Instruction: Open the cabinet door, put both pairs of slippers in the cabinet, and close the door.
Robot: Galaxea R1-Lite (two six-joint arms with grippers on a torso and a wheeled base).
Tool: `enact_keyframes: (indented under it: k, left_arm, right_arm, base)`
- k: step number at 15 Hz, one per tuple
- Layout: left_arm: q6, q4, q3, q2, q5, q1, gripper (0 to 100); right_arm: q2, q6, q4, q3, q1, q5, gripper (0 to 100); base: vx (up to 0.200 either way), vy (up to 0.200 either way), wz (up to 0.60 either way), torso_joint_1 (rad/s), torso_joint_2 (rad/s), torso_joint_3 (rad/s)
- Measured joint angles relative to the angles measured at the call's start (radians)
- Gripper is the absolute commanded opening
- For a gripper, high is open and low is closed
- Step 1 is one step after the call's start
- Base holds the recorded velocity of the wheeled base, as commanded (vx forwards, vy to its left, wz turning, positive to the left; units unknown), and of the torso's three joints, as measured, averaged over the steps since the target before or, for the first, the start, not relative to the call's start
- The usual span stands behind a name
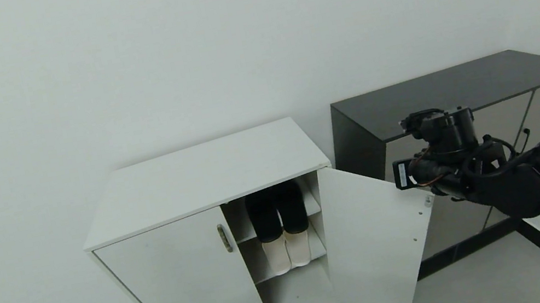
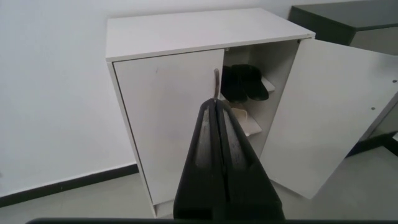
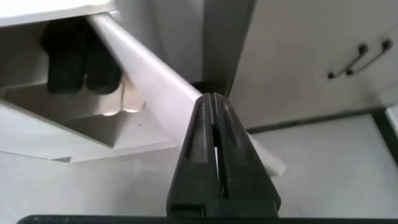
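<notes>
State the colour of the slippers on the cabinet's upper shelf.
The upper-shelf slippers are black; clearest in the head view.

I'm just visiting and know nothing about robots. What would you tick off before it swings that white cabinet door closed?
1. Both pairs inside the cabinet, black slippers above white slippers: ok.
2. Slippers tucked in far enough for the door to shut: cannot tell.
3. Nothing standing in the open door's swing path: ok.
4. Right gripper shut, empty, near the door's outer edge: ok.
5. Right gripper touching the door: cannot tell.
6. Left gripper shut and held back from the cabinet: ok.
</notes>
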Motion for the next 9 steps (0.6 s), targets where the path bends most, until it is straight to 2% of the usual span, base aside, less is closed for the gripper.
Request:
enact_keyframes:
  k: [5,9]
  left_arm:
    - [-0.003,0.0,0.0,0.0,0.002,0.0,0]
    - [-0.006,0.0,0.0,0.0,0.012,0.001,0]
  right_arm:
    - [0.095,0.006,0.012,-0.074,-0.076,0.002,0]
    - [0.147,0.006,0.019,-0.087,-0.089,0.002,0]
  base:
    - [0.0,0.0,0.0,0.0,0.0,0.0]
    - [0.0,0.0,0.0,0.0,0.0,0.0]
